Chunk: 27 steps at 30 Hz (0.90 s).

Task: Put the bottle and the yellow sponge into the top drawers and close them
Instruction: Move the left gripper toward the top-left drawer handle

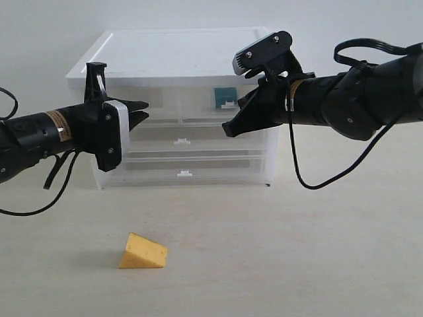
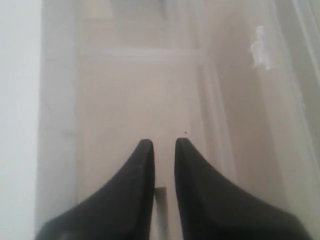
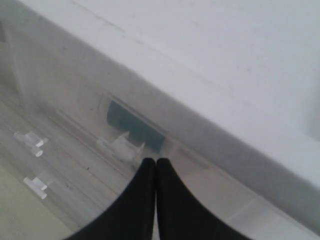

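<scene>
- The bottle (image 1: 225, 96) sits inside the right top drawer (image 1: 198, 109), which looks shut. Its teal label shows through, but no writing is readable.
- The right pincer (image 1: 228, 129), pressed together, points at that front, likely for pushing.
- The left pincer (image 1: 140, 112), slightly spread and empty, faces the left top drawer (image 1: 162, 105), probably for its handle.
- The sponge (image 1: 143, 251) waits on the tabletop (image 1: 297, 251).

Teal-labelled bottle (image 1: 223, 94) inside right top drawer (image 1: 246, 107); yellow sponge (image 1: 143, 251) on table (image 1: 297, 251)
</scene>
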{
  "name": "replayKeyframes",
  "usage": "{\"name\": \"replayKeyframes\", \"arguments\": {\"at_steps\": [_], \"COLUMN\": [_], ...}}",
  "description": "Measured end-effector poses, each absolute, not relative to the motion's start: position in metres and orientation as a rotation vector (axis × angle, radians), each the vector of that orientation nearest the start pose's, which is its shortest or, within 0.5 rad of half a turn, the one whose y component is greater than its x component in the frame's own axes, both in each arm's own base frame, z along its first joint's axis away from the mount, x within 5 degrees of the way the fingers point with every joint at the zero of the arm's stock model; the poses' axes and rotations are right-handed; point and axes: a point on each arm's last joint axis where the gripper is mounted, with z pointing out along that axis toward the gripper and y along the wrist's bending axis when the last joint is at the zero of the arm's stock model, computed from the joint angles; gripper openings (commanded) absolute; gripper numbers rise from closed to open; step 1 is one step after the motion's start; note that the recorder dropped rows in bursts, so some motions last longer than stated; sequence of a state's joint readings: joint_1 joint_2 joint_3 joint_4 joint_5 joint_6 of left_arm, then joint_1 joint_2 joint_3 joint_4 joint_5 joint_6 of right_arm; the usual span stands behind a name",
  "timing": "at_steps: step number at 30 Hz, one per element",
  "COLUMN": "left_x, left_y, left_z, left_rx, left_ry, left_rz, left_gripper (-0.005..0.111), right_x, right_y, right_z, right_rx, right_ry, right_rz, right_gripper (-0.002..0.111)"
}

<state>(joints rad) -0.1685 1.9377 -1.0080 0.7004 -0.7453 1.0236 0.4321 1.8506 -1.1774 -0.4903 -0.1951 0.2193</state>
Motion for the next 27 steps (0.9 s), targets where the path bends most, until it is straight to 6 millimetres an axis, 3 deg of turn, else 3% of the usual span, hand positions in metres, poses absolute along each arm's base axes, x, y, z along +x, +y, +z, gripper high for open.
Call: {"name": "replayKeyframes", "arguments": {"at_steps": [4, 7, 15, 21, 27], "left_x": [0.388, 0.387, 0.377, 0.364, 0.341], "left_y": [-0.107, -0.106, -0.102, -0.097, -0.107], "left_z": [0.181, 0.179, 0.179, 0.180, 0.179], "left_rx": [1.585, 1.604, 1.555, 1.512, 1.500], "left_ry": [0.878, 0.856, 0.903, 1.026, 1.081], "left_rz": [0.642, 0.675, 0.713, 0.753, 0.788], "left_gripper": [0.012, 0.004, 0.004, 0.004, 0.004], "right_x": [0.377, 0.377, 0.376, 0.377, 0.377], "right_y": [0.183, 0.183, 0.185, 0.187, 0.187], "right_z": [0.227, 0.227, 0.227, 0.222, 0.223], "right_rx": [-0.734, -0.738, -0.748, -0.758, -0.754], "right_ry": [1.847, 1.844, 1.840, 1.846, 1.845], "right_rz": [0.199, 0.197, 0.196, 0.200, 0.202], "right_gripper": [0.000, 0.000, 0.000, 0.000, 0.000]}}
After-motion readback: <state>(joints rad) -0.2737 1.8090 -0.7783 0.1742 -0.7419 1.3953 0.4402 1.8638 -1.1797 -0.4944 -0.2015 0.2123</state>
